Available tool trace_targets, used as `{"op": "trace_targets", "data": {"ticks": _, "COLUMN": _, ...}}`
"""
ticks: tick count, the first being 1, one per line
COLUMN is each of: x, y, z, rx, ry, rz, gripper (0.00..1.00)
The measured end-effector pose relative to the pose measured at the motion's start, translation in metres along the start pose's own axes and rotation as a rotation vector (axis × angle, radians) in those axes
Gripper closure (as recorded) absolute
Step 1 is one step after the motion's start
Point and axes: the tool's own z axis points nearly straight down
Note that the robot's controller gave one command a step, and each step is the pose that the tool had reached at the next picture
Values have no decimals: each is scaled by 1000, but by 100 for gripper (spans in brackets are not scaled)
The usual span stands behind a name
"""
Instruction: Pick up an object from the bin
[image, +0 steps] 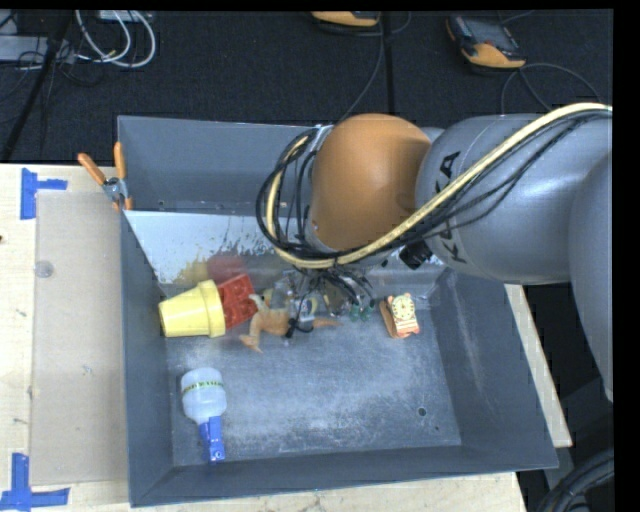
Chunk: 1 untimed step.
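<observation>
Camera view has the gripper (303, 308) low in the middle of the grey bin (330, 440), under the arm's orange cover (365, 180). How wide it stands, or whether it has hold of anything, cannot be told. Just to its left lies a small tan toy figure (262, 326), beside a red block (237, 298). A yellow cup (192, 311) lies tipped further left, a small orange box (402, 315) to the right, and a white bottle (205, 395) near-left.
</observation>
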Motion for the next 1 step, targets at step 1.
{"op": "trace_targets", "data": {"ticks": 1, "x": 8, "y": 2, "z": -145, "rx": 0, "ry": -4, "rz": 38, "gripper": 100}}
